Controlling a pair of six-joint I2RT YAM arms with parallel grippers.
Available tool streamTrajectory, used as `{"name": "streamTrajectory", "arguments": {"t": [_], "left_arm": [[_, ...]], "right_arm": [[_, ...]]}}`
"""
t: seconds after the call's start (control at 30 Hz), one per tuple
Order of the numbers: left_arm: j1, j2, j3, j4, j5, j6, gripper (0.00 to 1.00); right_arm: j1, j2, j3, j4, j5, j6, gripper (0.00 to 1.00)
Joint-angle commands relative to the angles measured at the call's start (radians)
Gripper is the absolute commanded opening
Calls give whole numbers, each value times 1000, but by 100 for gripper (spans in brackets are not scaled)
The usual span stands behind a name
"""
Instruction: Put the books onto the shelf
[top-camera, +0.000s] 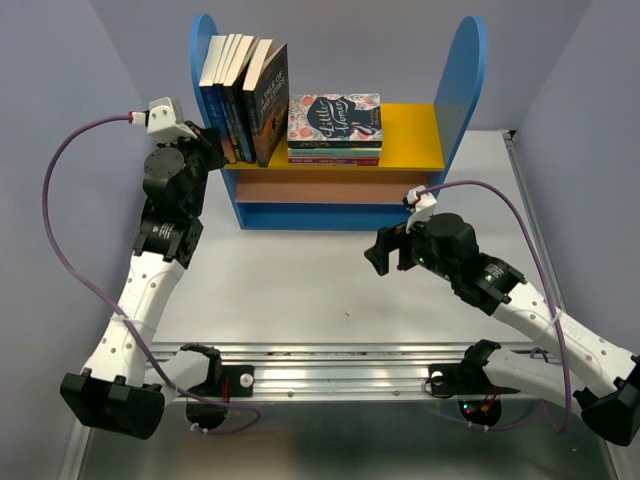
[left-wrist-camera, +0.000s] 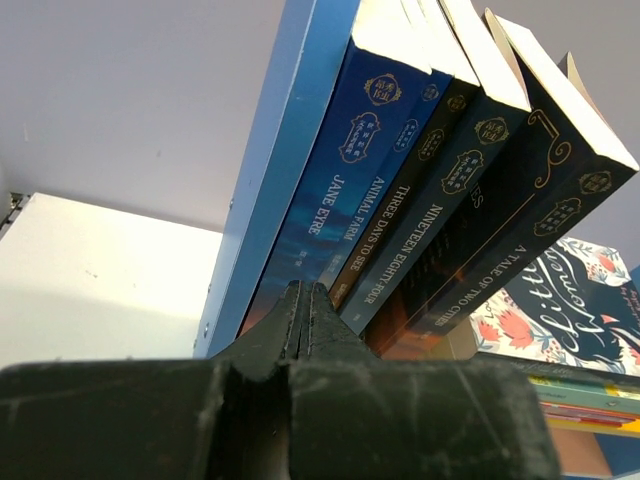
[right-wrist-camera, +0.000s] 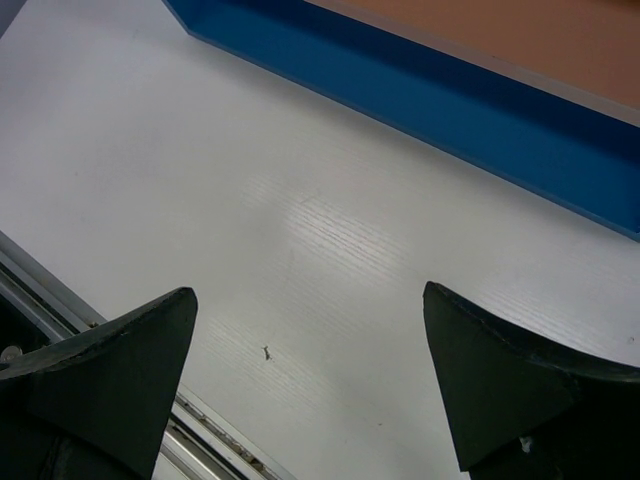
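Observation:
Several thin paperback books (top-camera: 244, 96) (left-wrist-camera: 420, 190) stand upright, leaning left, on the yellow upper board of the shelf (top-camera: 410, 135), against its left blue side panel (left-wrist-camera: 275, 170). Spines read Jane Eyre, Animal Farm, Three Days to See, Nineteen Eighty-Four, A Tale of Two Cities. My left gripper (top-camera: 225, 148) (left-wrist-camera: 303, 290) is shut with nothing in it, its tips at the foot of the Jane Eyre spine. My right gripper (top-camera: 390, 250) (right-wrist-camera: 310, 300) hangs open and empty over the white table in front of the shelf's blue base (right-wrist-camera: 480, 110).
A flat stack topped by the floral "Little Women" cover (top-camera: 335, 126) (left-wrist-camera: 575, 310) lies on the yellow board right of the standing books. A metal rail (top-camera: 340, 372) runs along the table's near edge. Grey walls close in on three sides.

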Motion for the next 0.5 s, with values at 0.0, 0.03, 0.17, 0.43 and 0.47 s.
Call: {"name": "streamTrajectory", "arguments": {"t": [0.0,0.03,0.17,0.43,0.47], "left_arm": [[10,16,64,52,6,44,0],[10,21,73,52,1,50,0],[12,44,92,50,-19,64,0],[12,59,101,44,-47,76,0],[12,61,101,47,-47,81,0]], "right_arm": [[1,-20,-4,21,25,-17,100],[1,-20,-5,21,25,-19,100],[1,-16,-5,21,30,-19,100],[1,-16,-5,21,41,-20,100],[1,-16,-5,21,41,-20,100]]}}
